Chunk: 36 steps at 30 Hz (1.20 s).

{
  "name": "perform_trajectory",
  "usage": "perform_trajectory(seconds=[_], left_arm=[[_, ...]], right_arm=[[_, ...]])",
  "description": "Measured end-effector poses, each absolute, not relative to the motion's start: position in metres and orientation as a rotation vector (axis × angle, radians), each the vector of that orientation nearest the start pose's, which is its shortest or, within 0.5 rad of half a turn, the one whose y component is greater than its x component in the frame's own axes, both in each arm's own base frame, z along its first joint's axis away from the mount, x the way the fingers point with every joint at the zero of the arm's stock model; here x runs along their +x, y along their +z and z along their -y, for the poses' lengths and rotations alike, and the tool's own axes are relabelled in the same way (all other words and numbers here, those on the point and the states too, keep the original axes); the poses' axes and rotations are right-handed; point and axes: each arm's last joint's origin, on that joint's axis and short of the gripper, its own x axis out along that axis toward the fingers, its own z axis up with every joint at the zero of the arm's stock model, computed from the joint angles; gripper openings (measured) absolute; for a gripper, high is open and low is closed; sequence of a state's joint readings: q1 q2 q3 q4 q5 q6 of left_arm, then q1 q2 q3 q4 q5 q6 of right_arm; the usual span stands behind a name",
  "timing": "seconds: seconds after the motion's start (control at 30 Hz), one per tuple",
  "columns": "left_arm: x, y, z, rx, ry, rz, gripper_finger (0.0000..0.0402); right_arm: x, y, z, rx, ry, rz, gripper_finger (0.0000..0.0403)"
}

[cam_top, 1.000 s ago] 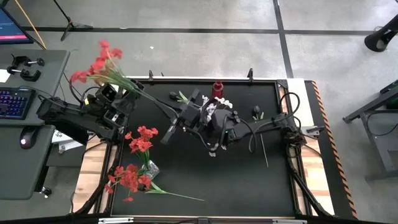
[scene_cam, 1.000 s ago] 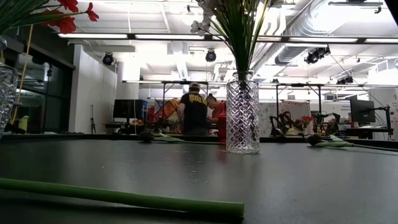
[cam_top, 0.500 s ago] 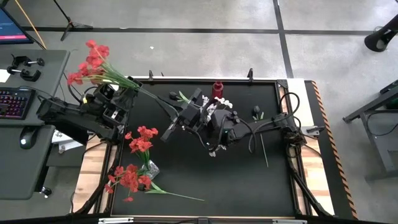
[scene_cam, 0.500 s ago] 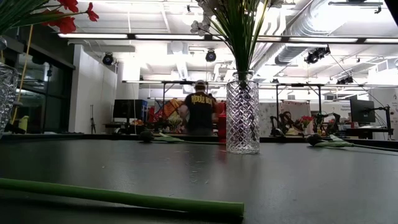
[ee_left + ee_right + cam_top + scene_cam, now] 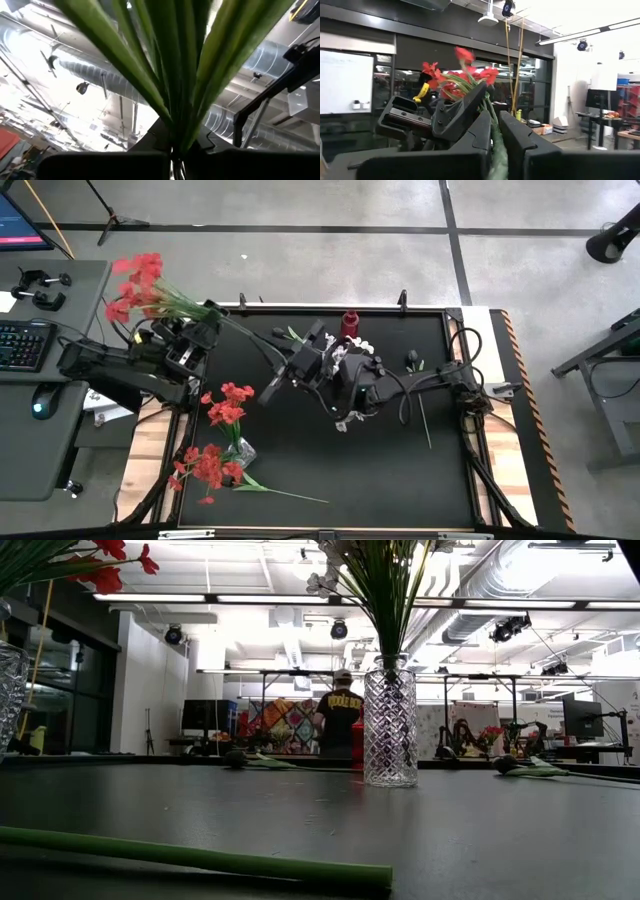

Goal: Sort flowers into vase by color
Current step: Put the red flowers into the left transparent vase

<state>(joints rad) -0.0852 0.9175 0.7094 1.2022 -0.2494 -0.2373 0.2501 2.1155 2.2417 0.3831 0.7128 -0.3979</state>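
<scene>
Red flowers (image 5: 140, 280) hang off the bench's (image 5: 400, 470) far-left corner, both grippers clamped on the stem: left gripper (image 5: 205, 313) near the blooms, right gripper (image 5: 275, 385) lower down. Light, floppy stuff (grab the stem, never petals).

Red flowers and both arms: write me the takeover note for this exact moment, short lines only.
Left gripper: shut on the held red bunch, beyond the table's left rear corner.
Right gripper: shut on the same bunch's stem, over mid-table. Both arms hold it, so this looks like a hand-over in progress.
Done: red blooms stand in the front-left vase; white blooms are in the middle vase.
Left: vase the held bunch, the loose red flowers lying front left, and the dark-bloom stem lying at right.
</scene>
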Motion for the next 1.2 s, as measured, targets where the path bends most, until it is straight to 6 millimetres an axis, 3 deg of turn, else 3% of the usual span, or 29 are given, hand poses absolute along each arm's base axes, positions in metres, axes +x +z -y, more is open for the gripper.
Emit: perform_trajectory(seconds=[0.13,0.3,0.47,0.6,0.73,0.9,1.07,1.2], left_arm=[[0.155,0.404,0.005,-0.37,0.051,0.983,0.0003],[0.119,0.413,0.002,-0.322,0.086,0.941,0.0001],[0.085,0.406,0.001,-0.331,0.029,0.766,0.0001],[0.073,0.396,0.003,-0.407,-0.07,0.59,0.0001],[0.087,0.4,0.01,-0.425,-0.183,0.424,0.0001],[0.127,0.419,0.028,-0.343,-0.349,0.295,0.0],[0.171,0.425,0.061,-0.209,-0.537,0.036,0.0],[0.178,0.429,0.092,-0.117,-0.693,-0.082,0.0]], right_arm=[[0.456,0.468,-0.105,-0.164,-0.614,0.324,0.0066],[0.434,0.488,-0.119,-0.18,-0.826,0.237,0.0171],[0.419,0.493,-0.137,-0.307,-0.971,0.037,0.0263],[0.409,0.493,-0.155,-0.384,-0.983,-0.057,0.0293],[0.402,0.492,-0.168,-0.412,-0.992,-0.12,0.0295],[0.393,0.494,-0.176,-0.343,-1.029,-0.152,0.0293],[0.379,0.497,-0.193,-0.267,-1.024,-0.152,0.0293],[0.371,0.495,-0.211,-0.233,-0.979,-0.125,0.0293]])
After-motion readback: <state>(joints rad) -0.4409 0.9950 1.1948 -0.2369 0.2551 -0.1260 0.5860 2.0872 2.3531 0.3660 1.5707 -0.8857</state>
